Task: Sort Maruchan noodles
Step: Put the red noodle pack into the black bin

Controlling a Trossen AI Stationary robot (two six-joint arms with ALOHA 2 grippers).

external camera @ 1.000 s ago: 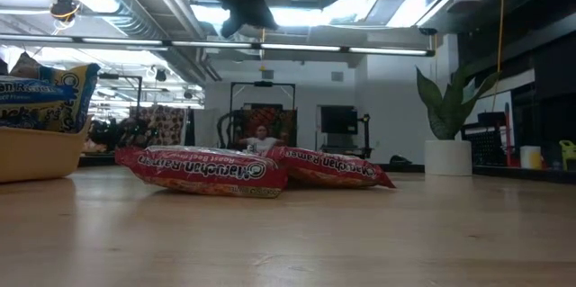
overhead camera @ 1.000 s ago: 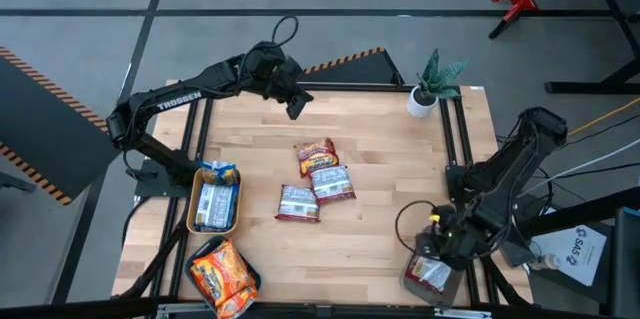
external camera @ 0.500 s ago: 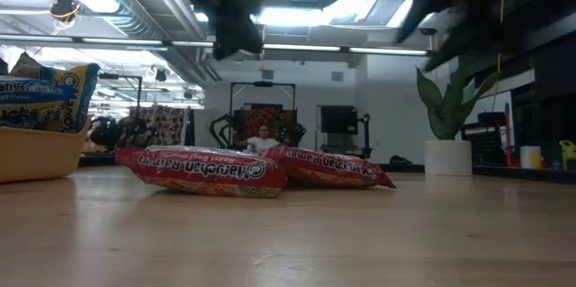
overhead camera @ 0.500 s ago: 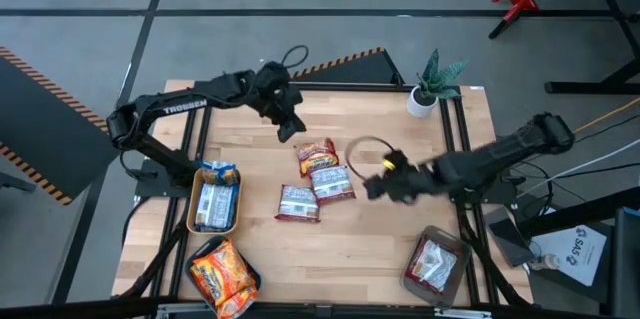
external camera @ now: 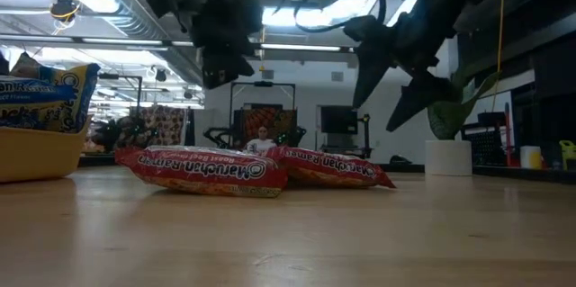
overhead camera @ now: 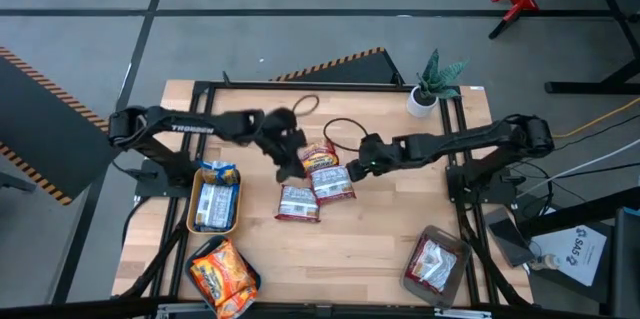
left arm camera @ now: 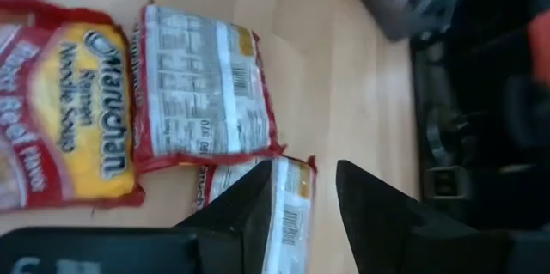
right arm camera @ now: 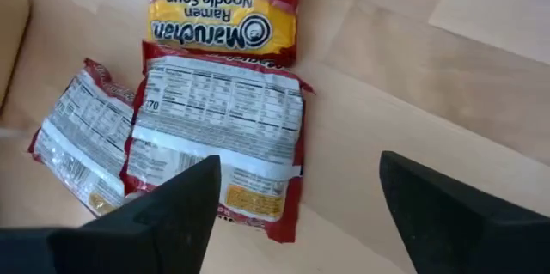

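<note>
Both arms have swung in over the middle of the table since a second ago, the right one having left the grey tray (overhead camera: 436, 264) at the near right corner, where one packet lies. At the near left, a tray of orange packets (overhead camera: 222, 273) sits at the table's edge, and just behind it the yellow tray (overhead camera: 192, 209) holds blue-and-silver packets. Three red-brown packets (overhead camera: 316, 181) lie loose mid-table in a touching cluster, two back-up and one face-up. The left gripper (overhead camera: 291, 166) hovers at the cluster's left edge with its fingers (left arm camera: 258, 214) apart and nothing between them; the right gripper (overhead camera: 357, 169) hangs just right of the cluster, its fingers (right arm camera: 185, 210) spread wide and empty, mostly to one side of the middle packet (right arm camera: 219, 132), whose long axis runs away from that wrist. Either arm looks within reach; the right seems better lined up. A potted plant (overhead camera: 428, 84) stands at the far right corner.
</note>
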